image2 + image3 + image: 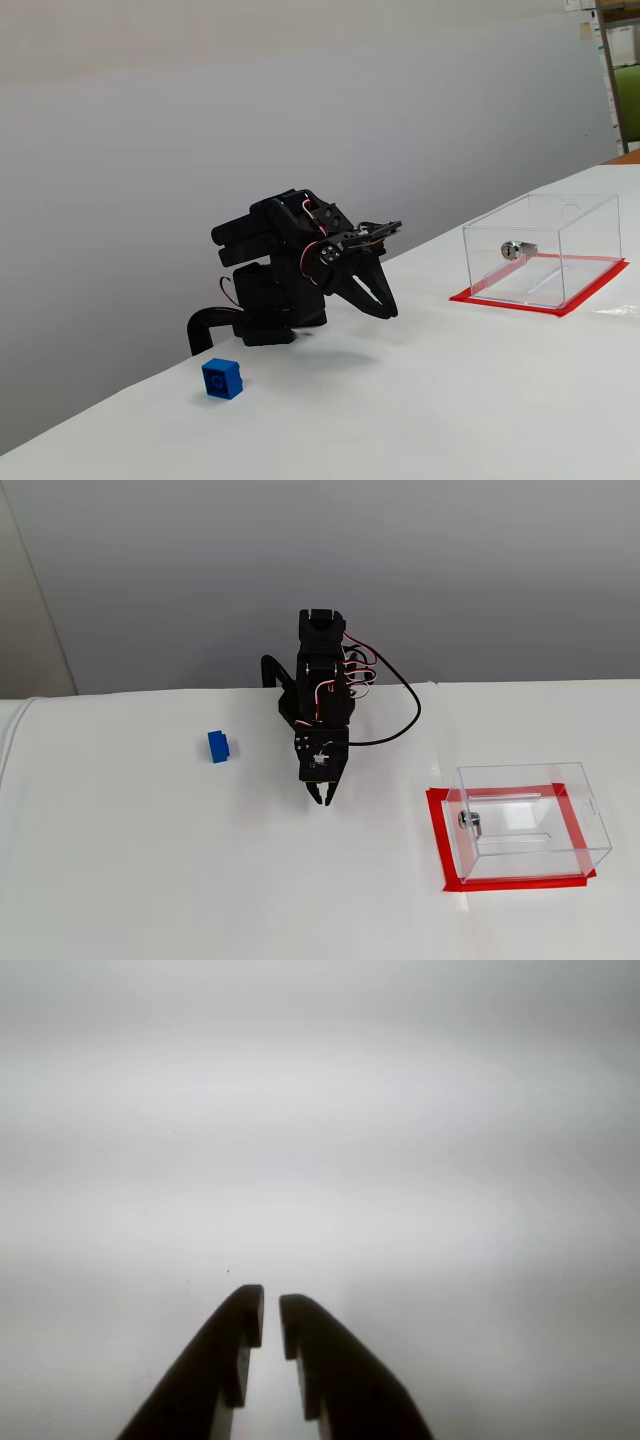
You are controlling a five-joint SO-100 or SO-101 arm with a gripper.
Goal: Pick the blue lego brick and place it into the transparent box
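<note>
Blue brick waits, and the arm has not reached it.

The blue lego brick (pixel 218 746) sits on the white table (pixel 150 880), off to the left of the gripper (pixel 322 796) in the fixed view from above. The gripper is empty, its tips nearly together (a thin gap shows in the wrist view). The transparent box (pixel 530 820) stands well apart on the right, so I think the arm must swing left first. A plain grey wall is behind.

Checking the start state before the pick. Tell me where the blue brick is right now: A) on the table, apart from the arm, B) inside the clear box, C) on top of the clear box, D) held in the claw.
A: the blue brick sits alone on the table; the claw is empty, and the clear box is empty too.
</note>
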